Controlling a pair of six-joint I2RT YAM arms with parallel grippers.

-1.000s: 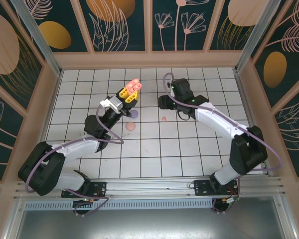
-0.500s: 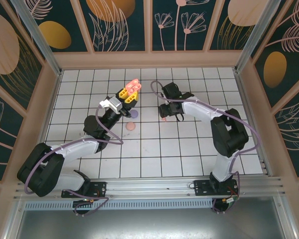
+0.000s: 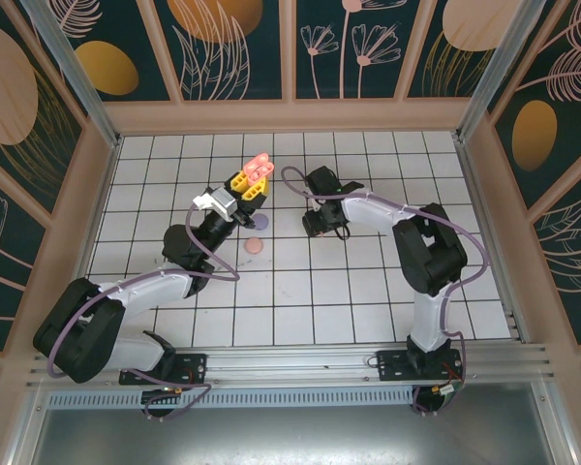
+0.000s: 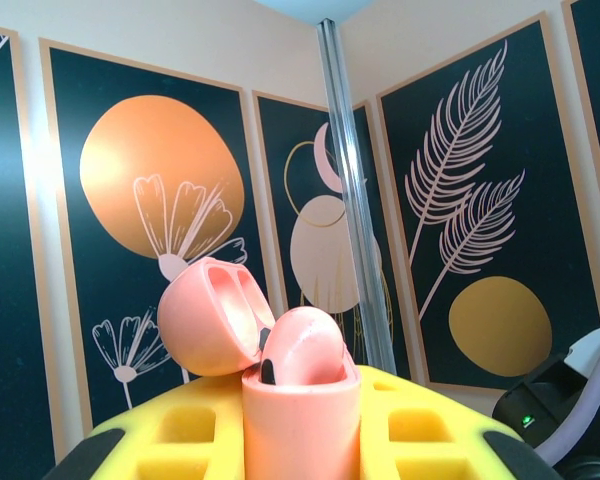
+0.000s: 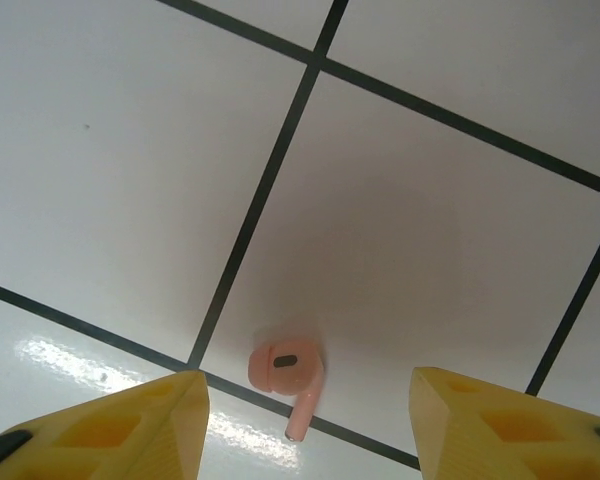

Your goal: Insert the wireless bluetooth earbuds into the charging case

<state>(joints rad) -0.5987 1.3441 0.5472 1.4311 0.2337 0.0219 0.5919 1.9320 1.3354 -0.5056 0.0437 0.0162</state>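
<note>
In the top view, the pink charging case (image 3: 256,170) is held up over the table (image 3: 368,291) by the left gripper (image 3: 245,186), which is pressed together on its body. The right gripper (image 3: 314,223) stands low over the tiles, near the case on its right. A pink disc (image 3: 255,246) and a purple disc (image 3: 261,223) lie on the table by the left arm.

In the left wrist view, the case is pinched between the yellow fingers (image 4: 180,430), and the lid (image 4: 208,318) is tipped back. A rounded pink piece (image 4: 305,350) with a dark spot is seen in the opening. It is judged to be one earbud already seated, though this cannot be told surely.

In the right wrist view, a pink earbud (image 5: 283,372) lies on a tile, just beside a dark line. The right gripper is spread on both sides of it, and the earbud is not touched.

The task is therefore judged unfinished: this earbud is not yet grasped, lifted or set into the case.
</note>
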